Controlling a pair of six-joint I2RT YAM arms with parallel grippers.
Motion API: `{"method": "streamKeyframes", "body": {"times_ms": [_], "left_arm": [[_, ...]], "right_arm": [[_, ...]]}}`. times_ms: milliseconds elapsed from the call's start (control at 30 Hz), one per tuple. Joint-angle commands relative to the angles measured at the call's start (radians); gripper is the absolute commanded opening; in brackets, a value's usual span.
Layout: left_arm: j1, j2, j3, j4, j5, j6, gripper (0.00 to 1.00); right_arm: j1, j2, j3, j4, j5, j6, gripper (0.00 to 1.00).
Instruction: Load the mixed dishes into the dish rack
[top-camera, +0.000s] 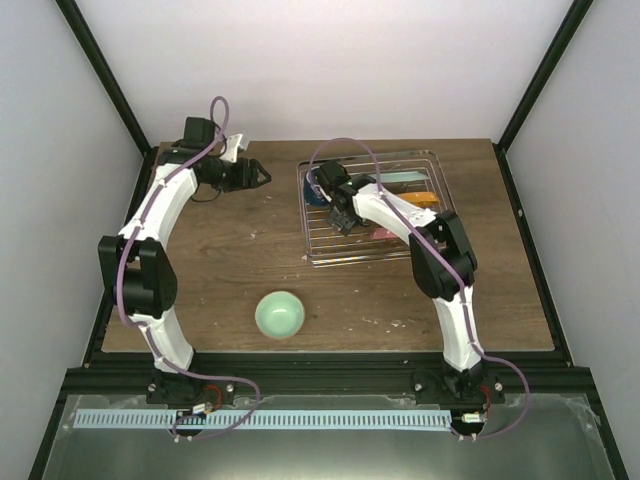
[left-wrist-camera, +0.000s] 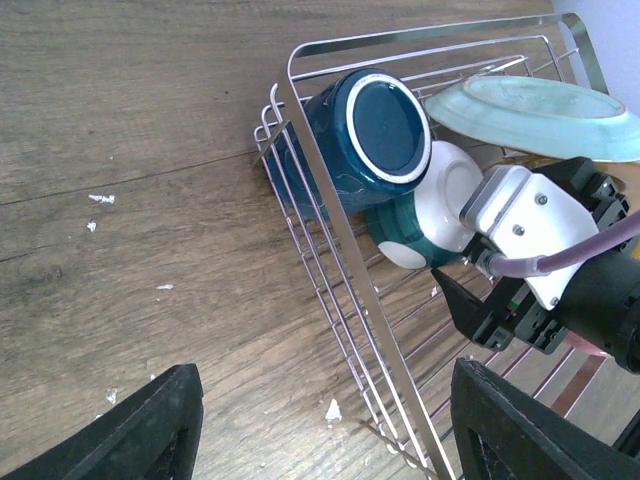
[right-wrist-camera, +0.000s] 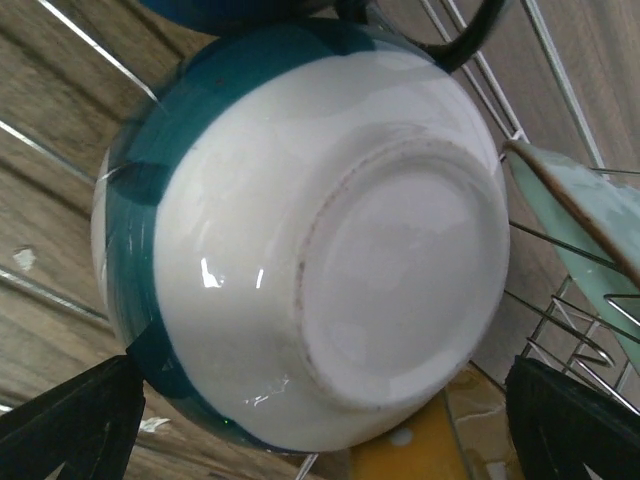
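Note:
The chrome dish rack (top-camera: 432, 236) stands at the back right of the table. Inside it, the dark blue mug (left-wrist-camera: 365, 135) lies on its side along the left side, toward the back. Against the mug leans the cream-white bowl (right-wrist-camera: 330, 230), which has a teal rim and its base turned up. My right gripper (top-camera: 340, 217) hangs open right over this bowl, a finger (right-wrist-camera: 70, 420) on each side, neither visibly touching. The mint-green plate (left-wrist-camera: 540, 115) stands on edge beyond. The mint-green bowl (top-camera: 280, 314) sits on the table near the front. My left gripper (top-camera: 262, 177) is open and empty, left of the rack.
In the top view an orange plate face (top-camera: 422, 198) and a pink-red plate (top-camera: 384, 232) also lie in the rack. The rack's wire corner (left-wrist-camera: 340, 240) is just ahead of my left fingers (left-wrist-camera: 130, 430). Small white crumbs (left-wrist-camera: 100, 200) dot the wooden table (top-camera: 230, 250).

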Motion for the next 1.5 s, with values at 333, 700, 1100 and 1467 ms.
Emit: {"method": "streamKeyframes", "body": {"times_ms": [333, 700, 1100, 1467], "left_arm": [[0.005, 0.007, 0.013, -0.009, -0.001, 0.017, 0.70], [-0.009, -0.037, -0.058, -0.042, -0.014, 0.034, 0.69], [-0.135, -0.248, -0.335, -0.158, -0.137, -0.029, 0.69], [-0.209, -0.429, -0.578, -0.331, -0.208, -0.139, 0.72]], "right_arm": [[-0.001, -0.120, -0.053, 0.059, -0.105, -0.023, 1.00], [0.054, -0.310, -0.087, 0.029, -0.249, -0.016, 1.00], [-0.140, -0.298, 0.154, 0.113, -0.461, 0.301, 1.00], [-0.302, -0.291, 0.242, 0.003, -0.464, 0.458, 1.00]]}}
